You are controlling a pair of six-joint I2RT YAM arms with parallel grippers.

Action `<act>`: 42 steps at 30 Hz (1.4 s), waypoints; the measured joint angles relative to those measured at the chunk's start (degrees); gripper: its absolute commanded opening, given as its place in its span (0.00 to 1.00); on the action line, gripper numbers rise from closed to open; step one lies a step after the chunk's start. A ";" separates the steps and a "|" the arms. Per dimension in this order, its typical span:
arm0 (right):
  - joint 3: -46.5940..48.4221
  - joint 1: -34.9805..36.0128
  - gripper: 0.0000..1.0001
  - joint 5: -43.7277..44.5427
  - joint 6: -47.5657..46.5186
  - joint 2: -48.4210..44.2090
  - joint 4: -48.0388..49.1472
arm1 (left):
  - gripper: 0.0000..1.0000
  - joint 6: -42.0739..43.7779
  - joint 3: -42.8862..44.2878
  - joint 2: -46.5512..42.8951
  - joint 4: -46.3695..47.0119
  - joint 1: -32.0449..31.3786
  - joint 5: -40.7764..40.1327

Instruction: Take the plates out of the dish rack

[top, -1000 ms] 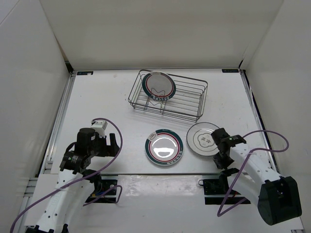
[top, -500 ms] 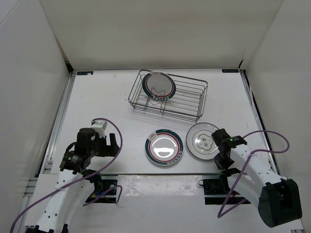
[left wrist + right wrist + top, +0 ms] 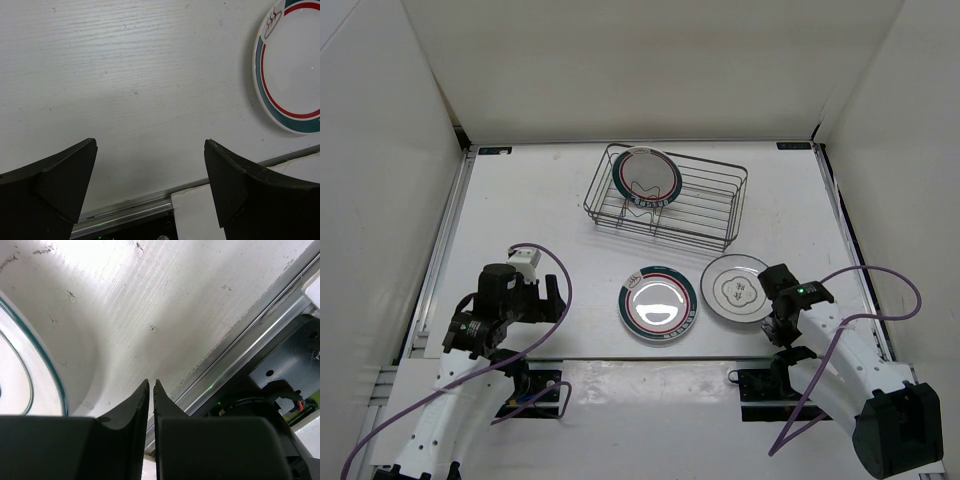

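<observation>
Standing on edge in the far-left end of the rack (image 3: 705,205), the racked plate (image 3: 646,175) leans between the wire dividers with its green-and-red rim showing. The rack sits at the far middle of the table (image 3: 540,210), well apart from both arms.

Two more plates lie flat on the table, nearer the arms. The banded plate (image 3: 659,304) is at the centre, and the plain plate (image 3: 738,289) lies just beside it on the right, the two rims close but apart.

The left gripper (image 3: 150,165) hangs spread wide above bare table, with nothing between its fingers (image 3: 60,175). In the left wrist view the banded plate shows at the right edge, well clear of that gripper, and the near rail (image 3: 125,212) runs below it.

The right gripper (image 3: 151,382) is clenched, its two fingertips drawn together with only a thin slit between them and nothing in the slit. It points down at the table at the near-right edge of the plain plate. In the right wrist view that plate's rim curves along the left side, apart from the fingertips, and the rail crosses the right side on a slant.
</observation>
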 measured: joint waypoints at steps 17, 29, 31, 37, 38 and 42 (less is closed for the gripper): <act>0.00 -0.02 0.10 0.00 -0.22 -0.07 0.00 | 1.00 0.00 0.00 -0.15 0.00 -0.02 0.00; 0.66 -0.02 0.12 -0.02 -0.81 -0.11 -0.37 | 1.00 0.00 0.00 -0.15 0.00 -0.02 0.00; 1.25 0.00 0.12 -0.15 -1.42 -0.42 -0.81 | 1.00 0.00 0.00 -0.15 0.00 -0.02 0.00; 2.47 0.00 0.14 -2.93 -4.50 -4.35 -1.14 | 1.00 0.00 0.00 -0.15 0.00 -0.02 0.00; 2.78 0.00 0.16 -3.32 -4.96 -5.35 -1.16 | 1.00 0.00 0.00 -0.15 0.00 -0.02 0.00; 5.09 0.00 0.25 -5.07 -8.59 -10.51 -0.37 | 1.00 0.00 0.00 -0.26 0.00 -0.02 0.00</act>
